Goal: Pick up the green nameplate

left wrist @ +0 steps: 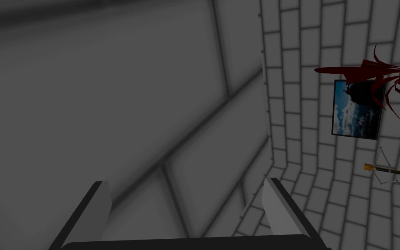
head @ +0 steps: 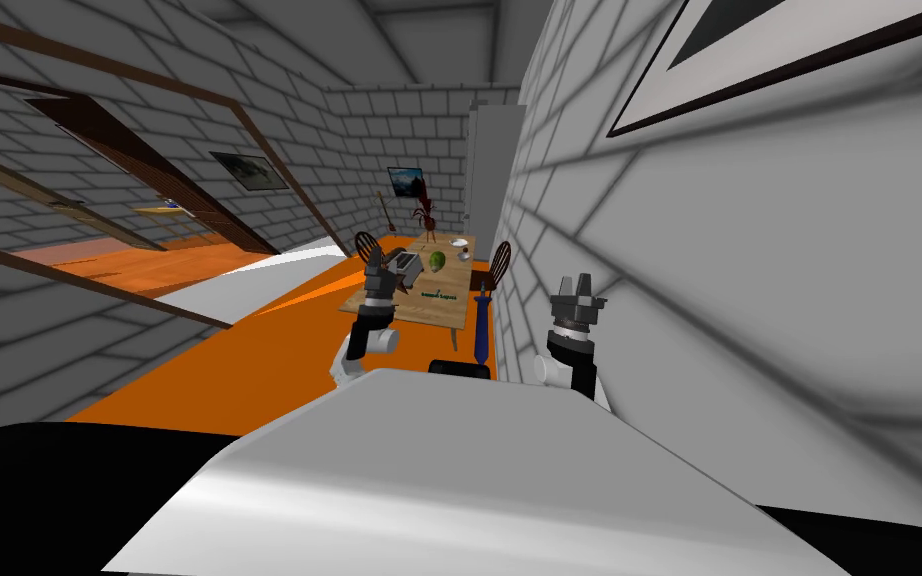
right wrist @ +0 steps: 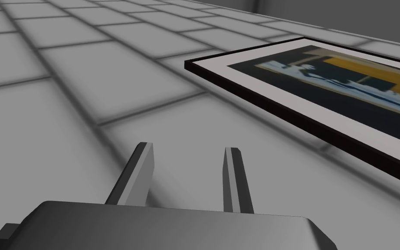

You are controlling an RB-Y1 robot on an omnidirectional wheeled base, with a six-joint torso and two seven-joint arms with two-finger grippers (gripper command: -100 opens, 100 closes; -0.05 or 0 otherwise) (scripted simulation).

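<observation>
Green nameplate [head: 437,296] sits on the wooden table [head: 452,314], ahead of my raised left gripper [head: 380,262] and a little to its right, well apart from it. I see its fingers [left wrist: 100,207] spread wide and empty. My right gripper [head: 575,290] is parted too, holding nothing.

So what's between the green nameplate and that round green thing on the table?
Only bare tabletop, by the head view: nameplate and green thing lie apart.

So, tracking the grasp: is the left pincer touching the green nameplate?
Apart. Left wrist view shows the left pincer open and empty; the green nameplate lies on the table ahead.
</observation>
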